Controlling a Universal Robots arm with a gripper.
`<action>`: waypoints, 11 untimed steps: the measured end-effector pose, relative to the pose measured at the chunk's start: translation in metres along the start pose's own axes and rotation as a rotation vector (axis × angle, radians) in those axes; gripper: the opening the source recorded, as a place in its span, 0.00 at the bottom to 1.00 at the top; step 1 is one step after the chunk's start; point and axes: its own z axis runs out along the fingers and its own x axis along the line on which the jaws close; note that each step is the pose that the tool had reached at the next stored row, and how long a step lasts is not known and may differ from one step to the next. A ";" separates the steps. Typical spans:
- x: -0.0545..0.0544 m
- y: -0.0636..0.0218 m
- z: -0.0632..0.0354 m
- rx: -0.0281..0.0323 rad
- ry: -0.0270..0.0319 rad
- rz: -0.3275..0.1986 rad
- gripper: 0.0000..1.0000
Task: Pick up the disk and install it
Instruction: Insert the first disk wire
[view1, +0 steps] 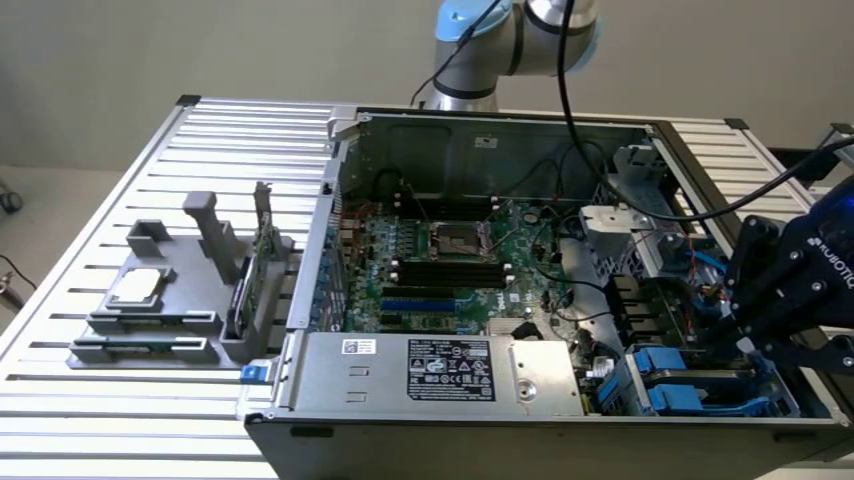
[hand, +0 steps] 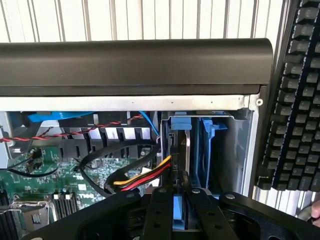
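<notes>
Install step in hand: gripper (hand: 180, 200) closed narrow on the disk (hand: 179, 212) by its blue rail, edge-on over the drive bay (hand: 200, 150) at the open case's (view1: 441, 150) corner; seating calls for straight alignment with the slot.

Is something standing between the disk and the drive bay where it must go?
Nothing visible blocks it. The gripper holds the disk upright, already partly inside the drive bay. The yellow, red and black cables lie beside the bay, not across the opening.
</notes>
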 end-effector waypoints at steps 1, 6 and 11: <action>0.000 0.0007 -0.0001 0.0037 -0.0020 0.001 0.17; 0.002 0.0039 -0.0008 0.0232 -0.0137 0.005 0.17; 0.003 0.0081 -0.0016 0.0366 -0.0233 0.008 0.17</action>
